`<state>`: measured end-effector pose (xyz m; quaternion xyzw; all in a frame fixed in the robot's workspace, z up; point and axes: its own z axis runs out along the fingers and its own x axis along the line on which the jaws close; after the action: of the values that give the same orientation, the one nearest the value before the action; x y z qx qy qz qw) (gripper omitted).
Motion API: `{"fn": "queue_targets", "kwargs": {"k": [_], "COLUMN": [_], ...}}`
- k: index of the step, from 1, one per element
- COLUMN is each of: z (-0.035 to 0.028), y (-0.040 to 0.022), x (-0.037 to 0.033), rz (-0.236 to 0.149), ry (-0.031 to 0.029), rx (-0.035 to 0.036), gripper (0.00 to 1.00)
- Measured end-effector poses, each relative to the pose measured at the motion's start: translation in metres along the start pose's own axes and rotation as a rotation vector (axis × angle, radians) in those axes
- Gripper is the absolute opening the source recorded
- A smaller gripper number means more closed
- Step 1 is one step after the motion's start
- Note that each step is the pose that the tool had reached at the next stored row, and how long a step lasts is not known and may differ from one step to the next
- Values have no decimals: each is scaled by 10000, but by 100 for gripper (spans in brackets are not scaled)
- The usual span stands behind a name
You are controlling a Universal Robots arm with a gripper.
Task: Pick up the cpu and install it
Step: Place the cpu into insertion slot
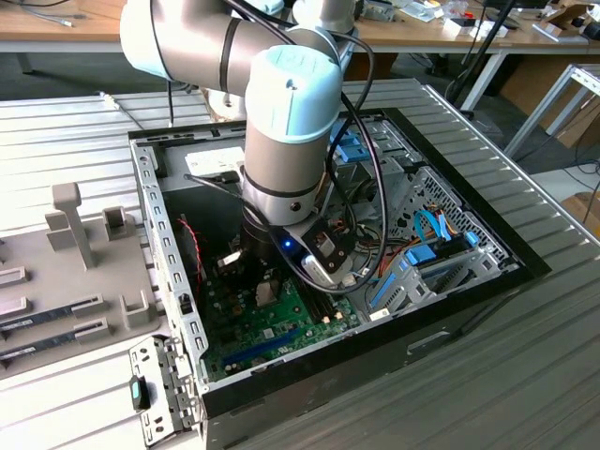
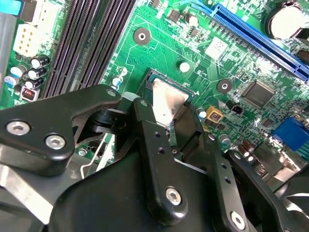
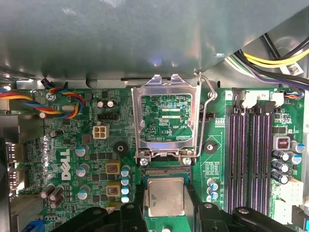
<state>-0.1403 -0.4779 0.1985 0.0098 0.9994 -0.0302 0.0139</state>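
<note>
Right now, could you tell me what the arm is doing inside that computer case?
The arm has reached into the open computer case and is working over the green motherboard. Its gripper has the cpu, the silvery square chip, between its fingers. In the first wrist view the chip sits low over the socket area, with the metal socket frame flipped open beside it. Whether the chip is fully seated cannot be told.

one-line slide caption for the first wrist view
Gripper over the green motherboard, with the silvery square-lidded cpu just short of the open metal socket frame.
</note>
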Motion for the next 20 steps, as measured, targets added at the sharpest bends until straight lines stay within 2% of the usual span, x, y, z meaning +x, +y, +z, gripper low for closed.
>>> {"fn": "queue_targets", "kwargs": {"k": [3,7,10,16,20], "z": [-4,-2,-1,3,5], "y": [5,20,22,23,24], "x": [-2,-23,-36,-39,-39], "rz": [39,46,52,50,49], "ry": [2,9,29,25,24], "rx": [-61,-109,-108,-113,-117], "gripper": [43,43,43,43,49]}}
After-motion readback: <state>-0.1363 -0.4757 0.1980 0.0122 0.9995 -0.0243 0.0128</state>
